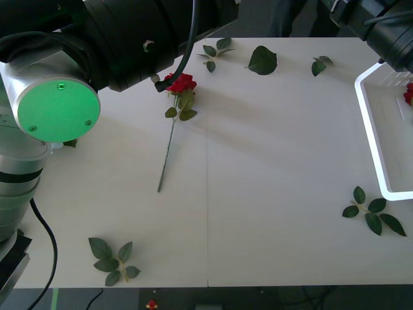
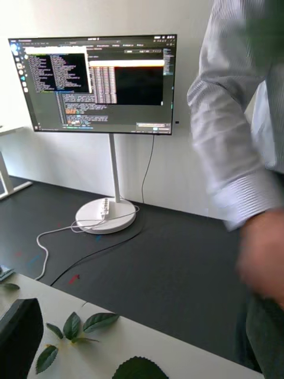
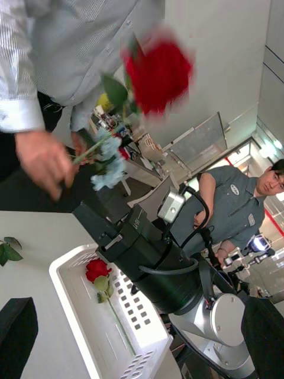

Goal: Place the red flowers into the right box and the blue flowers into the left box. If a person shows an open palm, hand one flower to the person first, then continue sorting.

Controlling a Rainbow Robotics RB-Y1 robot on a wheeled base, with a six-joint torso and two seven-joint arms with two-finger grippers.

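While the left pincer point(image 3: 142, 331) waits with both black fingers spread wide and empty, one red rose point(image 1: 181, 84) lies unsorted on the bench point(image 1: 271, 194) toward 11 o'clock, its stem trailing nearward. Another rose point(image 3: 97, 269) rests in the right box point(image 3: 71, 308) at 3 o'clock; beyond, a person's hand point(image 3: 44, 163) holds red and blue flowers point(image 3: 109, 163), probably received on request. The right pincer's opening is at its full width.

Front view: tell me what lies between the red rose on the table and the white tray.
In the front view, bare white tabletop lies between the red rose and the white tray. The loose leaf sprigs sit off that stretch, toward the table's edges.
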